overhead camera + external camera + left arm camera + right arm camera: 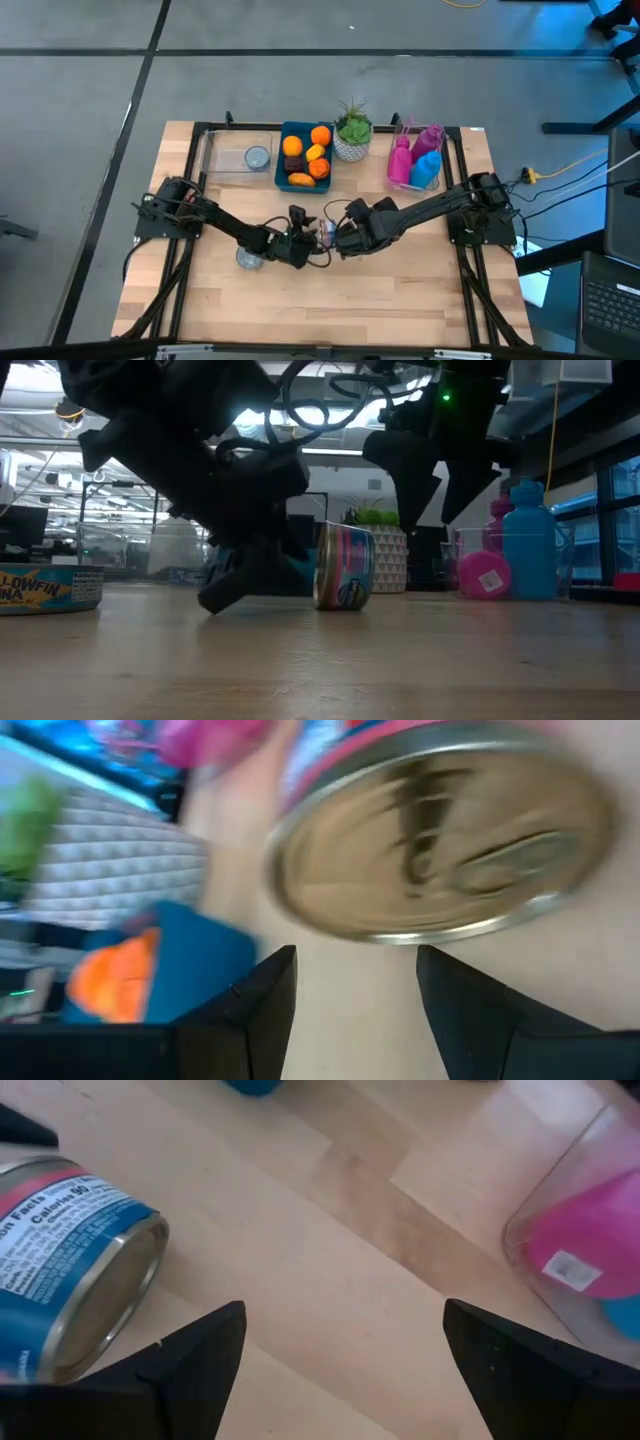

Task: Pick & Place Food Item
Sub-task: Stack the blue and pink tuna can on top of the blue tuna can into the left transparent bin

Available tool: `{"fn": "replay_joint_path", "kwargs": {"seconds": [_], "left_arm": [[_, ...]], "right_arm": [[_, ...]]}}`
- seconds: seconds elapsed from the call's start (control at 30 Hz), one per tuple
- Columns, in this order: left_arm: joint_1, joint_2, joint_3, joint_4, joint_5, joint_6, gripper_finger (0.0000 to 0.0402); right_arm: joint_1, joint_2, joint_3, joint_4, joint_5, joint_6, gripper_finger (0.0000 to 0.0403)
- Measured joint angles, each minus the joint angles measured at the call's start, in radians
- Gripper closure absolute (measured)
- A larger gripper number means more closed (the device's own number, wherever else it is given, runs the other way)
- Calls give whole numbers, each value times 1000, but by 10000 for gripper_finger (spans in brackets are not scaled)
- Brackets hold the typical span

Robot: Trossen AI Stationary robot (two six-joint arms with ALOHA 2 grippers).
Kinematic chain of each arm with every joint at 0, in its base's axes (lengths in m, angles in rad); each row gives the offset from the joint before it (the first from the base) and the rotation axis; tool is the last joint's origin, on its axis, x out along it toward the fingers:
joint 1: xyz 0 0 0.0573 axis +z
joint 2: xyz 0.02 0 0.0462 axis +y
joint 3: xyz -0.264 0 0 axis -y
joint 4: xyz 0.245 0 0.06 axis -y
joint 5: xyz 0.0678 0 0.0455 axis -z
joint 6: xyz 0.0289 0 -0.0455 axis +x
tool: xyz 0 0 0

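The small blue-and-pink labelled metal tin lies on its side mid-desk, a little toward the near edge, between both claws. It looks rigid, smooth and liable to roll, so best gripped across its flat ends. The left claw sits half-parted just short of the lid, holding nothing. The right claw hangs wide, empty. Its label is mostly unreadable.

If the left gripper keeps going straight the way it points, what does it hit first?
Probably the can lying on its side: its metal end fills the view just beyond the open left gripper. How far off it is remains unclear.
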Motion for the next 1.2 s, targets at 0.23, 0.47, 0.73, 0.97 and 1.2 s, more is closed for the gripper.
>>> {"fn": "replay_joint_path", "kwargs": {"seconds": [0.23, 0.47, 0.73, 0.97, 1.2], "left_arm": [[6, -35, 0, 8, -159, 114, 203], [-95, -195, 1, -118, -271, 159, 203], [-420, -499, 1, -541, -522, 78, 203], [-667, -637, 2, -850, -521, -257, 203], [-597, -591, 0, -952, -377, -264, 203]], "right_arm": [[-14, -13, 0, -7, 7, -15, 62], [-22, -160, 63, 1, -58, -85, 62], [-107, -179, 318, 40, -314, -221, 62], [-149, -18, 441, -37, -491, -248, 62], [-117, -44, 447, -156, -315, -234, 62]]}}
